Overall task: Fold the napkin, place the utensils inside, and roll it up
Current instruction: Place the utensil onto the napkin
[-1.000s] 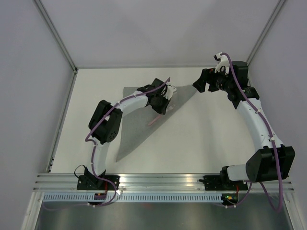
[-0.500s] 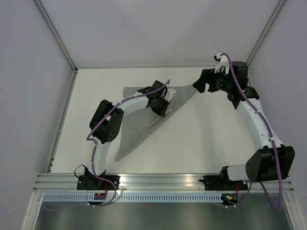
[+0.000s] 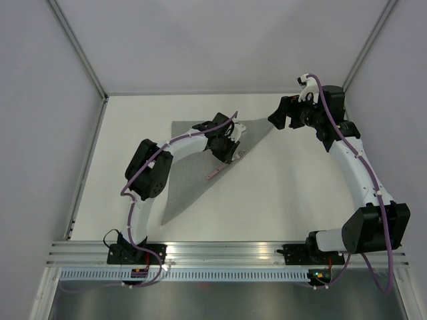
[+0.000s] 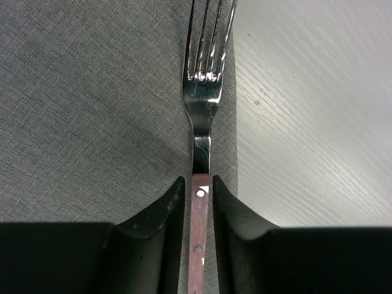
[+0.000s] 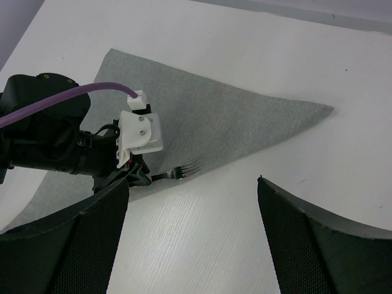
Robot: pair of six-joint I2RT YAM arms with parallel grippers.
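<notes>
The grey napkin (image 3: 190,167) lies folded into a triangle on the white table, its long edge running diagonally. A fork (image 4: 202,104) with a reddish-brown handle lies on the cloth along that edge, tines pointing away from the wrist. My left gripper (image 4: 197,184) straddles the handle, with a thin strip of cloth showing on each side between jaw and handle, so it is open a little. In the top view the fork (image 3: 225,167) sticks out from under the left gripper (image 3: 230,157). My right gripper (image 3: 283,113) hovers wide open near the napkin's right corner, holding nothing.
The table's far edge and metal frame posts (image 3: 87,60) bound the space. White tabletop (image 3: 287,193) spreads to the right of the napkin. The aluminium rail (image 3: 227,250) with both arm bases runs along the near edge.
The left arm has brought the fork down flat along the napkin's folded edge, and its jaws have eased apart from the handle. The right arm has not moved.
</notes>
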